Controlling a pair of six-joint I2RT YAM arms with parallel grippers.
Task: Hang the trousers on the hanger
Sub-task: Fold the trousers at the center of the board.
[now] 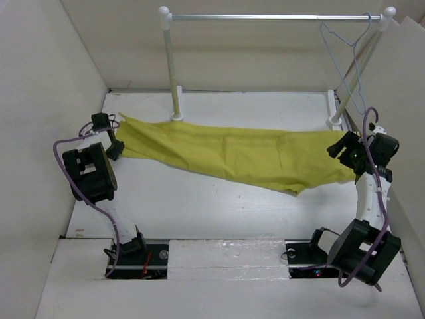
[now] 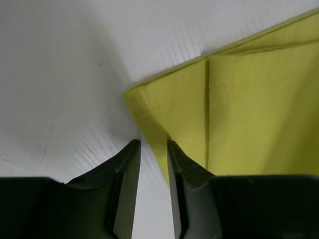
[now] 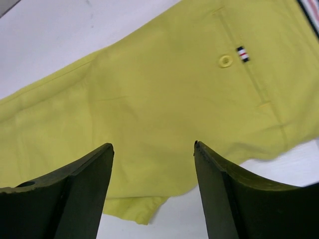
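The trousers (image 1: 232,156) lie stretched across the tabletop (image 1: 199,212), leg ends to the left and waist to the right. Behind them stands the rail (image 1: 272,16) on 2 posts, 1 just behind the trousers' left part and the other at the far right corner. The hanger (image 1: 352,48) hangs from the rail's bar near its right end, above and behind the waist. The left gripper (image 2: 152,144) sits at the leg hem's corner, just beside its edge. The right gripper (image 3: 153,145) is over the waist end.
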